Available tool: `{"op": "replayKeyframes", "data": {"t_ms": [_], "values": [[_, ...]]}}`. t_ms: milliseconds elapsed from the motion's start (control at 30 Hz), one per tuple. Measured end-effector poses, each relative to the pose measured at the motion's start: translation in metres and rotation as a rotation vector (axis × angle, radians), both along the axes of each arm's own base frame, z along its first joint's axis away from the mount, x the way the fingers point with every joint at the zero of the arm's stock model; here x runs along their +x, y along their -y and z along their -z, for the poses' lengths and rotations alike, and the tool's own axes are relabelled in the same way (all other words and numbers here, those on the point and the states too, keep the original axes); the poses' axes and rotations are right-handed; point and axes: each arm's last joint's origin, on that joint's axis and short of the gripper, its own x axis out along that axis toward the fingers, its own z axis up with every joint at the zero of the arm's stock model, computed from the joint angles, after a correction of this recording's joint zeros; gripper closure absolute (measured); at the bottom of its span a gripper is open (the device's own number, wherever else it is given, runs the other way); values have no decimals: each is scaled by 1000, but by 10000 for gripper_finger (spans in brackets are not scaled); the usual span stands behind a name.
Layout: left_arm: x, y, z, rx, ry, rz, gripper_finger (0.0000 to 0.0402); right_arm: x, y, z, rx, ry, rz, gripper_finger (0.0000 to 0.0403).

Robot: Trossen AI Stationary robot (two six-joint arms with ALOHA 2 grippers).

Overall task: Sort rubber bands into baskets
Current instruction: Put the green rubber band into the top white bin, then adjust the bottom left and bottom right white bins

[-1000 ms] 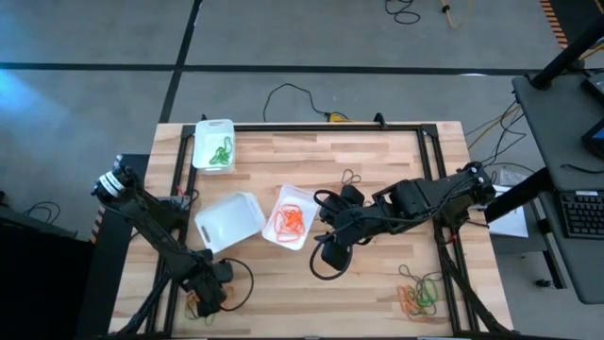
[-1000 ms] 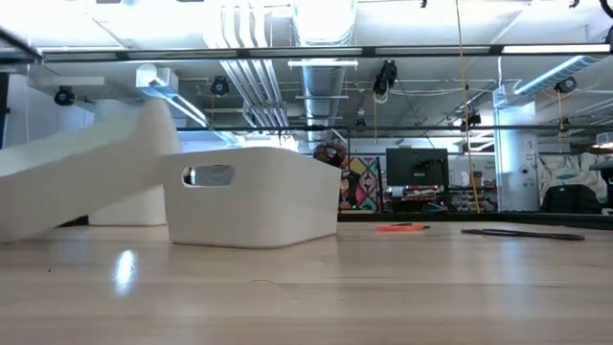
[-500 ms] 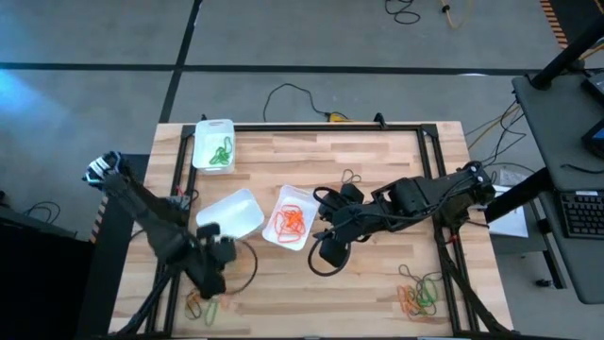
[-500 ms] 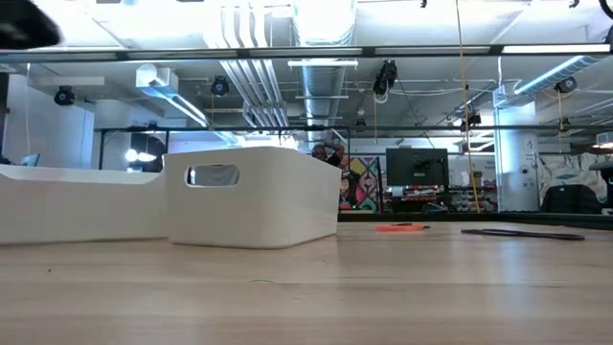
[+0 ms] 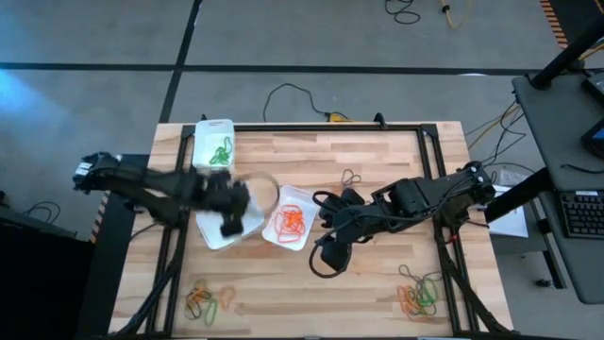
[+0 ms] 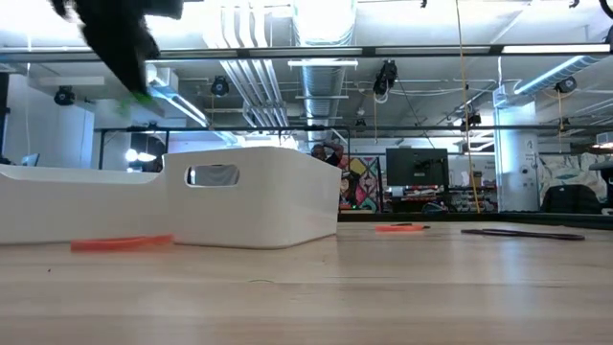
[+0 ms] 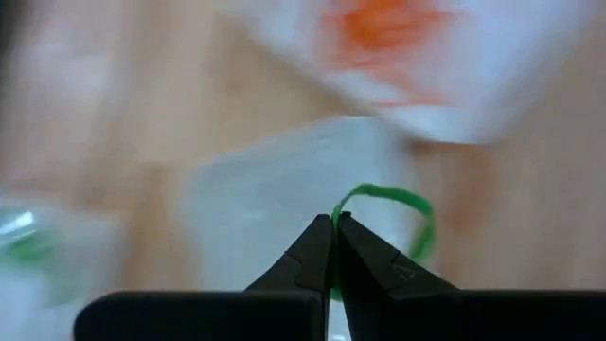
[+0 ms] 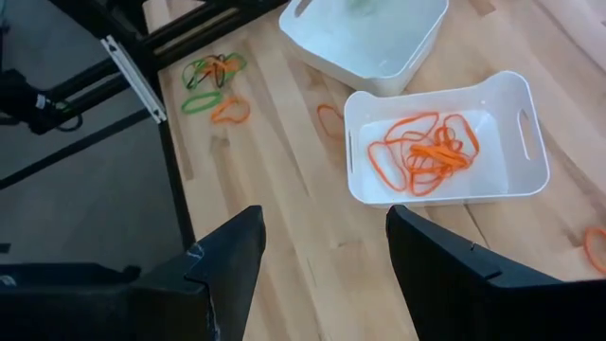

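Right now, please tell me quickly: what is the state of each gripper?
Left gripper: shut on a green rubber band, above the empty basket.
Right gripper: open, holding nothing, near the basket of orange bands.

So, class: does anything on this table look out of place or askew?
Yes. One orange rubber band lies loose on the wood beside the empty basket and the basket of orange bands. The two baskets also sit askew to the table's edges, unlike the green-band basket.

Two dark jointed arms with looping black cables and tapered black fingers (image 7: 374, 270).
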Motion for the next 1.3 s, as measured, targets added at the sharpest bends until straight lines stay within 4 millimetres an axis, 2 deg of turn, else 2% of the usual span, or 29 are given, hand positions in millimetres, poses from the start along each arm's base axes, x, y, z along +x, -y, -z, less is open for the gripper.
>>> {"op": "replayKeyframes", "data": {"t_ms": [100,233,400,533,633,833,967,1067,1133,1200,1300], "values": [[-4,-44,-4,81,-39,-112,401,0,0,0,-9,1,-10,188],[-11,-113,-2,130,-23,-344,401,0,0,0,-24,1,-27,188],[-39,-197,11,136,-59,-679,401,0,0,0,-22,-3,-25,188],[-65,-238,30,63,-143,-843,401,-1,0,0,-14,-14,-28,188],[-72,-254,45,-29,-172,-877,392,-4,1,2,-31,-44,-34,188],[-67,-261,60,-65,-233,-840,331,-8,4,6,-55,-103,-32,188],[-64,-248,48,-82,-169,-806,279,-9,4,7,-61,-117,-32,188],[-49,-219,28,-211,1,-637,249,-10,4,7,-63,-122,-32,188],[-37,-193,14,-231,92,-505,240,-10,4,7,-63,-122,-32,188],[-27,-167,2,-210,133,-381,238,-10,5,7,-65,-122,-33,188],[-10,-129,-3,-185,131,-227,241,-9,6,7,-77,-120,-33,188]]}}
